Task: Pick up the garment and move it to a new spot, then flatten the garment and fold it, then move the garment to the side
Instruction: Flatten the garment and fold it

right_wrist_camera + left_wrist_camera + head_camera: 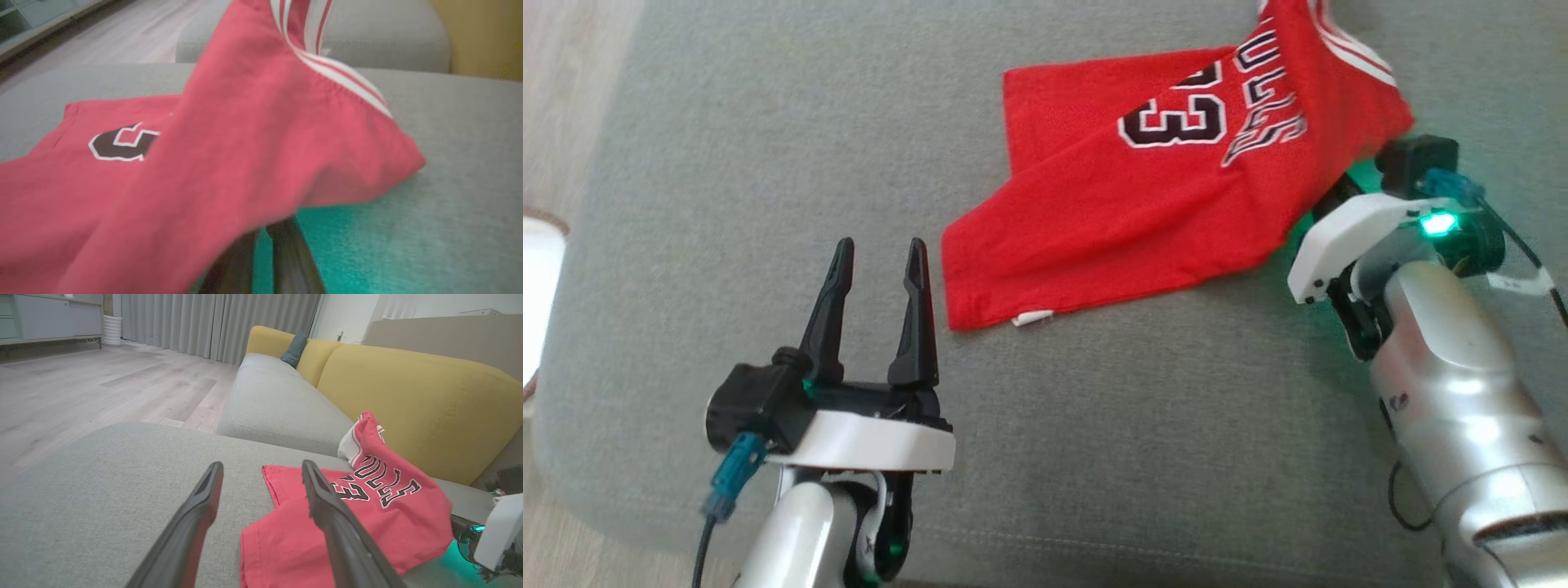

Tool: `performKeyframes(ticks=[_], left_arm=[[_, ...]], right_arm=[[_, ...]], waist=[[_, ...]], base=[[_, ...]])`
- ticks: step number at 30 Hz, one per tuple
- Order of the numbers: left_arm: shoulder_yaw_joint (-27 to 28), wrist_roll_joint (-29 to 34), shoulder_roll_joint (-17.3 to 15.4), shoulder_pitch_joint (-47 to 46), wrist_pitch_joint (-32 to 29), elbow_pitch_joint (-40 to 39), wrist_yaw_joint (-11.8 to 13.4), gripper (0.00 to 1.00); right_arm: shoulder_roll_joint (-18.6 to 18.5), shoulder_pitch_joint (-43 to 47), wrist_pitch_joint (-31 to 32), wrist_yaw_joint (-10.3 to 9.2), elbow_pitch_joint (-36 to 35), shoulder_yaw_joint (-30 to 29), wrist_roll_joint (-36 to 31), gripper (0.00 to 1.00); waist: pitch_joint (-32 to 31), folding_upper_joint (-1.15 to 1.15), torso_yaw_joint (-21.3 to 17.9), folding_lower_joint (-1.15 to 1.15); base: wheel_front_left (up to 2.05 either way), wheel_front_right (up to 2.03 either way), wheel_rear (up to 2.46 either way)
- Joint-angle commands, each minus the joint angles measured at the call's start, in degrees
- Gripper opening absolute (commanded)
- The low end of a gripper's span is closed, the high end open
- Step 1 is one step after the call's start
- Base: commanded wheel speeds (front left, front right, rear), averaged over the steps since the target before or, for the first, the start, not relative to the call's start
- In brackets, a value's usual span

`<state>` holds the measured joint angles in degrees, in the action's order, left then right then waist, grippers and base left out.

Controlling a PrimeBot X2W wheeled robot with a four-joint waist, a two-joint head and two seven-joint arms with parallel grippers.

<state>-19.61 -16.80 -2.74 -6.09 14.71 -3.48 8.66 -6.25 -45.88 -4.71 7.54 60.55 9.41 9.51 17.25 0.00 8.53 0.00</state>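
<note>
Red basketball jersey (1143, 204) half-lifted on grey fabric sofa cushion (727, 245).
Right tool (263, 243) clamps its edge, left tool (880, 253) gapes empty; moving, flattening and folding all appear left.

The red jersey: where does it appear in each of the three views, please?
Head view: red jersey, upper centre to right, on the grey cushion.
Left wrist view: red jersey, lower centre to right.
Right wrist view: red jersey, left and centre, draped over the right end effector.
Shared landmark: the black number print.
</note>
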Motion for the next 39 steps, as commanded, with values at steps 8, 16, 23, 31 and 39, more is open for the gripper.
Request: performKeyframes(ticks=[8, 16, 23, 31, 39], left_arm=[[2.46, 0.25, -0.14, 0.65, 0.29, -1.65, 0.06, 1.00], [3.11, 0.72, -0.14, 1.30, 0.29, -1.85, -0.11, 1.00], [3.91, 1.03, -0.14, 1.20, 0.29, -1.91, -0.38, 1.00], [4.25, 0.96, -0.14, 1.21, 0.29, -2.11, -0.19, 1.00], [4.81, 0.96, -0.14, 0.98, 0.29, -2.04, -0.50, 1.00]], right_arm=[[-3.18, 8.46, -3.35, -0.05, -11.23, 0.60, 2.33, 0.00], [-7.66, 24.01, 6.89, -0.05, -35.38, -4.39, -0.89, 0.00], [-8.29, 37.15, 19.82, -0.05, -58.14, -7.95, -3.93, 0.00], [-7.57, 46.50, 27.60, -0.05, -71.56, -12.33, -4.00, 0.00], [-4.75, 49.84, 28.46, -0.05, -71.13, -15.42, -3.51, 0.00]], waist=[[-2.47, 0.00, -4.80, 0.00], [-3.04, 0.00, -8.84, 0.00], [-2.76, 0.00, -10.68, 0.00], [-2.92, 0.00, -12.48, 0.00], [-3.19, 0.00, -13.87, 0.00]], base=[[0.00, 0.00, 0.00], [0.00, 0.00, 0.00], [0.00, 0.00, 0.00], [0.00, 0.00, 0.00], [0.00, 0.00, 0.00]])
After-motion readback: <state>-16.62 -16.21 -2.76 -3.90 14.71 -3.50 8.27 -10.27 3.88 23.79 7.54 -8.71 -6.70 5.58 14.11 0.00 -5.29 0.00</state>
